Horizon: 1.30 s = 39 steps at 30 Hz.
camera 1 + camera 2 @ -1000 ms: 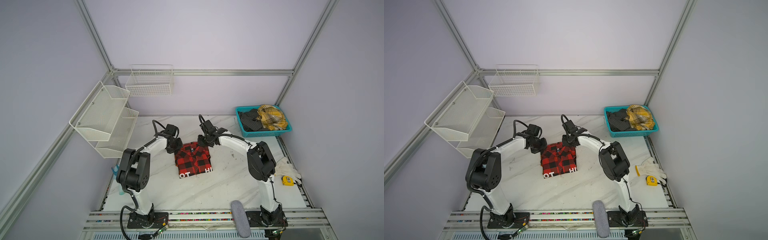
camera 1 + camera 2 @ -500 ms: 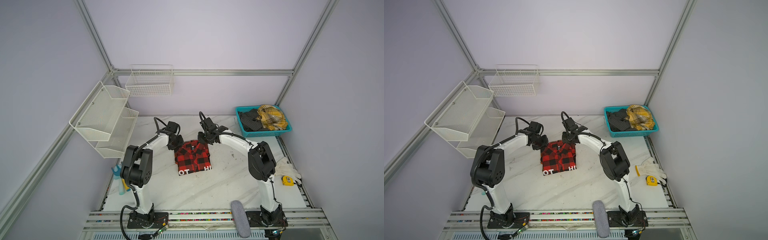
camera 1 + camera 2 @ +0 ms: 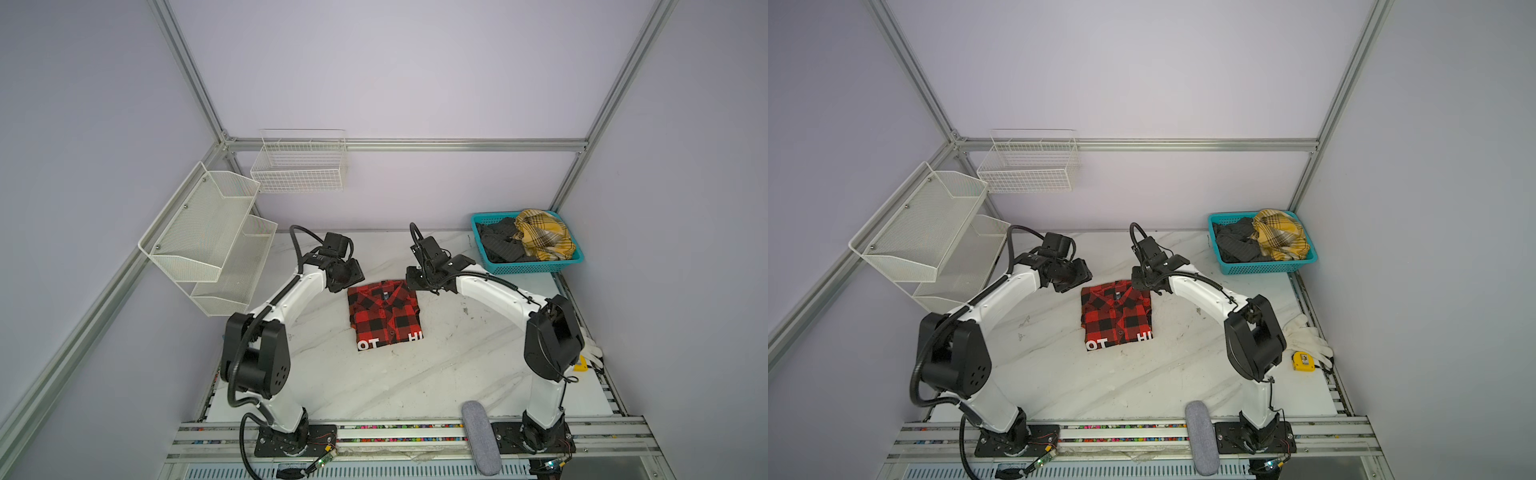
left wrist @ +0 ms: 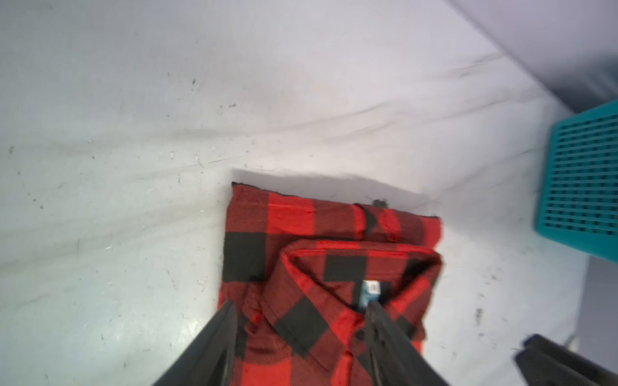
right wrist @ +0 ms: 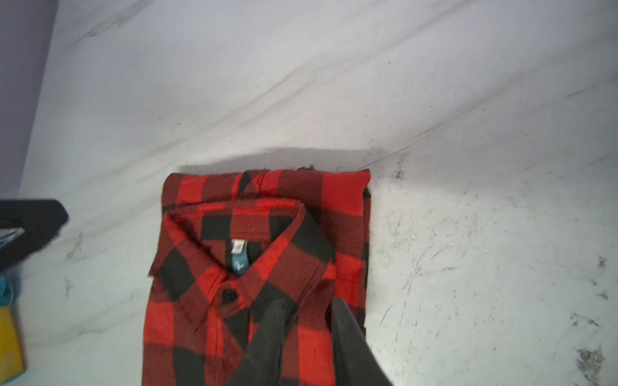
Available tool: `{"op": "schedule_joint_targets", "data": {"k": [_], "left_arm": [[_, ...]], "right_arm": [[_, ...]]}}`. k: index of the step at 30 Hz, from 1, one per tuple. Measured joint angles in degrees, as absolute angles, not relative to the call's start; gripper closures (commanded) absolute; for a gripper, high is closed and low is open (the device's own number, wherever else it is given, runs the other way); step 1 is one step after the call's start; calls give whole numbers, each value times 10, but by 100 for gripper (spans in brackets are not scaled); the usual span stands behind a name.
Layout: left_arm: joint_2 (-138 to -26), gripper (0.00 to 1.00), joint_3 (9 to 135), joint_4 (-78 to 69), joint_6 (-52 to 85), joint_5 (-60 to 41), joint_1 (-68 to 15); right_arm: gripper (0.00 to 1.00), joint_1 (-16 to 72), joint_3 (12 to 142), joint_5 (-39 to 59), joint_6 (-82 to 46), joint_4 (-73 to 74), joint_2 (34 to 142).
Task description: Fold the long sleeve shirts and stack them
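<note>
On the left gripper [image 4: 301,304], jaws spread wide, pinching nothing. Two dark fingers [image 4: 220,344] well apart, flat cloth in plain sight across the whole gap. Cannot tell from the blurred wrist view whether the tips touch the cloth or hang just over it. Under and beyond those jaws, the folded red-and-black buffalo-check button shirt [image 4: 294,217]: one shoulder and the collar below the gap, the white-and-blue neck label [image 4: 369,292] just beside one tip, the far folded edge a little past both tips. In a top view, this gripper [image 3: 345,276] at the shirt's far left corner.

Between the two sets of jaws, the shirt [image 3: 384,318] flat on the white marble-patterned tabletop [image 3: 374,386], collar end toward both grippers, hem end with large white block letters away from them.

On the right gripper [image 5: 307,300], jaws parted by a much narrower gap, a strip of red cloth visible between its dark fingers [image 5: 267,334]. No fold seen lifted or pinched; contact with the cloth unclear. Under these jaws, the other shoulder; collar, black top button [image 5: 229,295] and label [image 5: 238,257] off to one side, bare tabletop to the other. In a top view, this gripper [image 3: 1142,282] at the far right corner of the shirt [image 3: 1117,316].

Well right of the right jaws, a teal plastic mesh basket [image 3: 536,268] heaped with a dark garment [image 3: 498,245] and a yellow-plaid garment [image 3: 540,237], apart from both grippers.
</note>
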<state>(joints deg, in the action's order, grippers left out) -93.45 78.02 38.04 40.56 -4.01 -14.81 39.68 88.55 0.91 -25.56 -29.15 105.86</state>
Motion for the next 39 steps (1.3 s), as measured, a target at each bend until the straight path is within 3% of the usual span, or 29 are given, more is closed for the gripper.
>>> {"op": "schedule_joint_targets", "data": {"k": [4,11,24,30,39], "left_arm": [[-887,68,726,357,430,-75,-166],[-992,80,663,344,445,-107,-174],[-1057,81,674,316,419,-128,-174],[-1075,62,714,318,394,-126,-174],[-1033,69,750,349,393,-112,-172]], "right_arm": [[81,421,835,33,-262,-266,1027],[86,433,771,56,-267,-230,1070],[87,431,716,52,-290,-180,1103],[84,425,771,33,-297,-223,1092],[85,367,881,23,-291,-234,1115]]}}
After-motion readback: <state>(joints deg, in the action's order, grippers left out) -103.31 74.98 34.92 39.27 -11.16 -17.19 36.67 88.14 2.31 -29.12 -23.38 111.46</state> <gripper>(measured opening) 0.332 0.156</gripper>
